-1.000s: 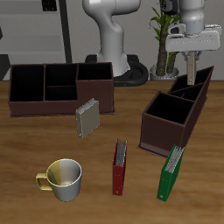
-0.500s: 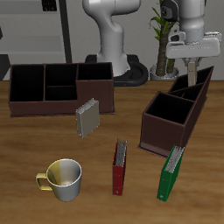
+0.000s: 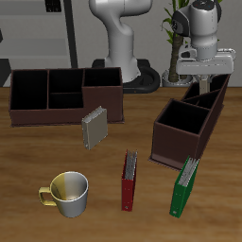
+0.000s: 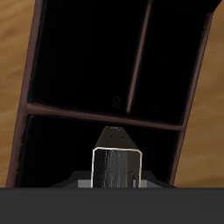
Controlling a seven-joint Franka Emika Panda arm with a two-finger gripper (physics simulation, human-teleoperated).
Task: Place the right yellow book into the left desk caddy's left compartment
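Book lowering into the low end of the caddy

Outside, your arm is reaching down over the left desk caddy (image 3: 192,123); keep descending straight, clear of the sloping walls. At the wrist, your tool (image 4: 116,179) is clamping the right yellow book (image 4: 116,162) edge-down above the left compartment (image 4: 105,157).

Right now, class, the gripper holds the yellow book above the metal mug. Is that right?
No. The exterior view shows the gripper holding the right yellow book above the left desk caddy, not the metal mug.
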